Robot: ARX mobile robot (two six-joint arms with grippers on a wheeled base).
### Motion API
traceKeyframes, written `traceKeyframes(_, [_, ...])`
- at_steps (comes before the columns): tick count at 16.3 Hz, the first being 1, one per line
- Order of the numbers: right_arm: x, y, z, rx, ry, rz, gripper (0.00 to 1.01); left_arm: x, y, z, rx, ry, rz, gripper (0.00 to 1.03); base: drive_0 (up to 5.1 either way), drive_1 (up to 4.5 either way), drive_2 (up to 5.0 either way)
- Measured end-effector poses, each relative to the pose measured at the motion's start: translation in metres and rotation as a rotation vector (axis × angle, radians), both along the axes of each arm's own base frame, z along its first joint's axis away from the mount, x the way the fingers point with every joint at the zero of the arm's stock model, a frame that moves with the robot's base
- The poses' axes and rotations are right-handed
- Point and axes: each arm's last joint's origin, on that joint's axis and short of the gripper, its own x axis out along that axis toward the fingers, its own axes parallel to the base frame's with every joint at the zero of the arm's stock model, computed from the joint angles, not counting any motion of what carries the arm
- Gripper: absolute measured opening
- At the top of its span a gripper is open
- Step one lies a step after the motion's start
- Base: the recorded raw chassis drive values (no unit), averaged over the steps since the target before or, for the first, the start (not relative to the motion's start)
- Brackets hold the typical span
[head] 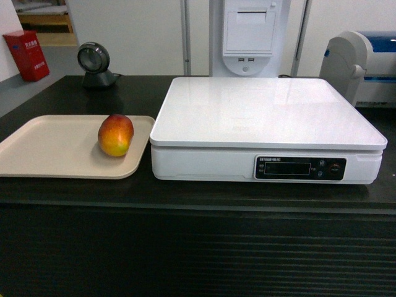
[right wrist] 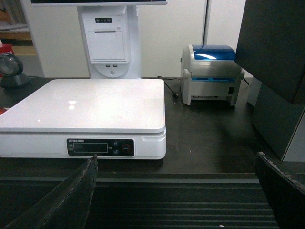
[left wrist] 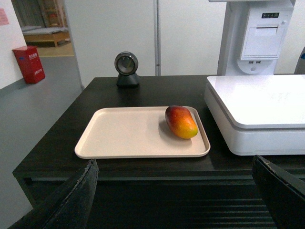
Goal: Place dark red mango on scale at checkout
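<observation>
The dark red mango (head: 116, 135) (left wrist: 181, 122) lies on the right end of a beige tray (head: 49, 148) (left wrist: 128, 136) on the black checkout counter (head: 185, 195). To its right stands the white scale (head: 266, 127) (left wrist: 257, 107) (right wrist: 83, 107), its platform bare. In the left wrist view my left gripper (left wrist: 176, 195) hangs open in front of the counter's ribbed panel, short of the tray. My right gripper (right wrist: 176, 195) is open too, in front of the counter near the scale's right front corner. Neither gripper shows in the head view.
A round barcode scanner (head: 94, 64) (left wrist: 127, 68) stands at the back of the counter. A receipt printer stand (head: 250, 37) (right wrist: 109, 40) rises behind the scale, and a blue-lidded label printer (right wrist: 209, 74) (head: 362, 65) sits to the right. A dark box (right wrist: 279, 71) stands at far right.
</observation>
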Motion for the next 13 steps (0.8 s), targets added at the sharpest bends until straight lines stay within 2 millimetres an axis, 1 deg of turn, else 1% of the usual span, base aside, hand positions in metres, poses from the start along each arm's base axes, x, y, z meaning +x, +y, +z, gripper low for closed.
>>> traceKeyframes(13, [0.0,0.0,0.0,0.0,0.0,0.0,0.98,0.0,0.0,0.0,0.0,0.0,0.0,0.98,0.0,0.0,0.0])
